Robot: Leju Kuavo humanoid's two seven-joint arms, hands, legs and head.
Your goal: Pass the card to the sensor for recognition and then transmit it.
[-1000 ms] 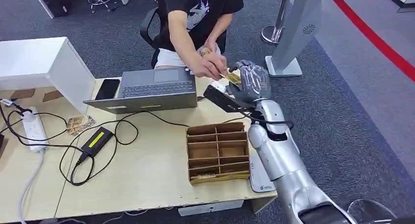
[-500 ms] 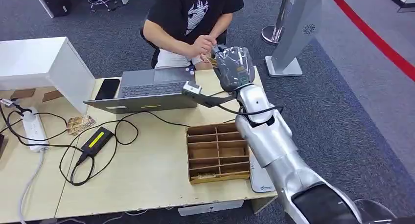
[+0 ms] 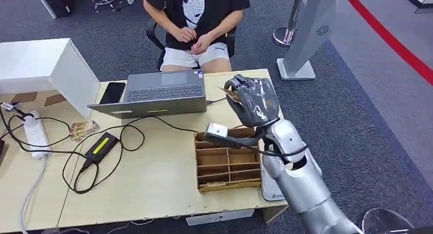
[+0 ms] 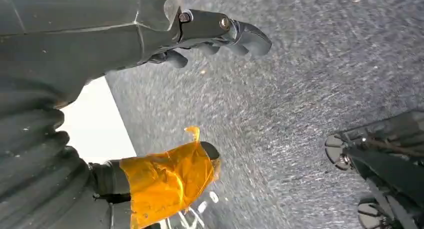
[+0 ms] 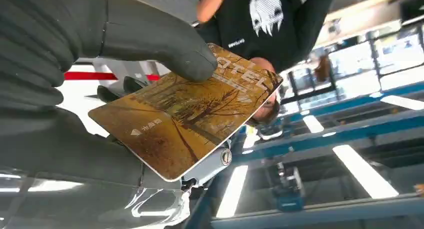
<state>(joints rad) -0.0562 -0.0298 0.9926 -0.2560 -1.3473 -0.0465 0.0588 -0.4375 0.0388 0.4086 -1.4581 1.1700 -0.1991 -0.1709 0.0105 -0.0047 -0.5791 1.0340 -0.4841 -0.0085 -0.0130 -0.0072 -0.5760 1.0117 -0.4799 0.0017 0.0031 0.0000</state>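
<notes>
Your right hand (image 3: pixel 254 98) pinches the card (image 5: pixel 187 109) between thumb and fingers (image 5: pixel 165 39), raised above the desk (image 3: pixel 153 178). The hold covers one corner, so a quick swing toward the sensor could slip it loose. Your left hand (image 4: pixel 75 59) hangs with fingers apart, holding nothing.

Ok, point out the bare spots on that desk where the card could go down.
Bare tabletop lies between the black charger and the cardboard divider box, reaching the front edge. The left side is crowded with the power strip and cables; the laptop fills the back.
</notes>
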